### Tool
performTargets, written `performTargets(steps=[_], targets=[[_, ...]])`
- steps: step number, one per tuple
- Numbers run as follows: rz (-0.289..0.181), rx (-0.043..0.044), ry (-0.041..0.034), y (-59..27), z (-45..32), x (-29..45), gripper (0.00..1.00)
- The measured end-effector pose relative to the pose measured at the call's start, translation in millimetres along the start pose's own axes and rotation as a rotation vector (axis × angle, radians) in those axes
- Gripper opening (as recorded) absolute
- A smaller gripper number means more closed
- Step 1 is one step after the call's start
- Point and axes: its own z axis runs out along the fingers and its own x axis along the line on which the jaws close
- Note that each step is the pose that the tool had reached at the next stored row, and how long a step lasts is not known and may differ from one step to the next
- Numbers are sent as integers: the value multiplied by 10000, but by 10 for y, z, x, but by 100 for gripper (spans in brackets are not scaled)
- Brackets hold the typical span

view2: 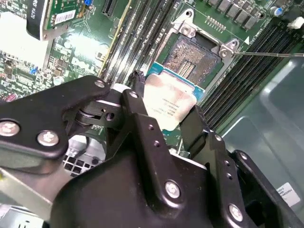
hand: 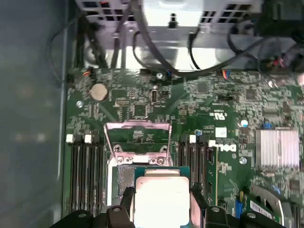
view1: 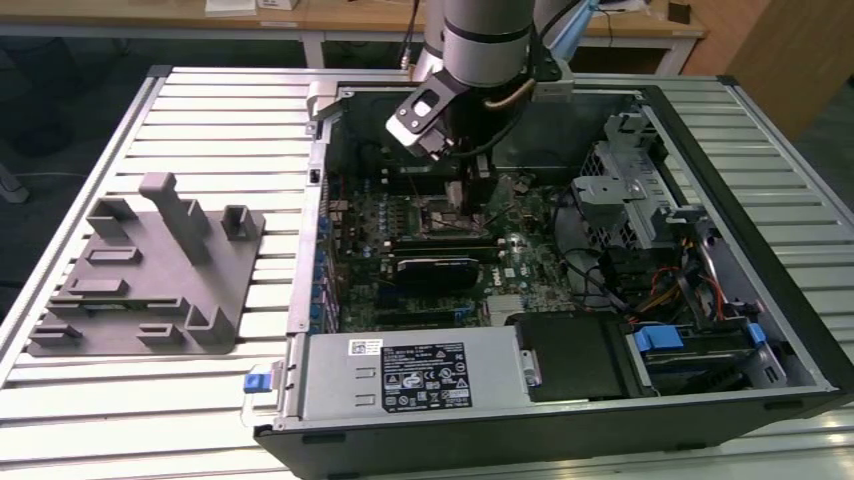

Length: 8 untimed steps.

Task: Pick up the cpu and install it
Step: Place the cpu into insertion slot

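My gripper [view2: 165,95] is clenched on the cpu [view2: 167,102]. In both wrist views the two black fingers [view2: 194,126] press against opposite edges of the chip. Its silvery lid faces up, and a thin green rim shows along one side. I hold it inside the open computer case [view1: 787,330], low over the motherboard [hand: 142,104], right at the open socket [view2: 190,59]. In the second wrist view the chip overlaps the socket's near edge, and the bed of contacts lies bare beyond it (whether the chip already touches the socket I cannot tell). The socket's metal load frame [hand: 137,135] is swung open, just beyond the chip in the first wrist view. Rows of memory slots [view2: 137,33] run on either side of the socket. In the exterior view my arm [view1: 487,50] reaches down into the case from above. The grey holder block [view1: 147,270] sits on the slatted desk [view1: 200,110], beside the case toward the exterior view's left.
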Motion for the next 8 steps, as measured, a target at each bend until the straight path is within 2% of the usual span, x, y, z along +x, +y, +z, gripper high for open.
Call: performTargets(steps=[1, 2, 3, 8], targets=[[131, -1, -6, 0, 3, 0, 54], [-374, 2, 17, -2, 22, 0, 54], [-428, 3, 18, -2, 22, 0, 54], [-431, -1, 21, -29, 27, 4, 54]])
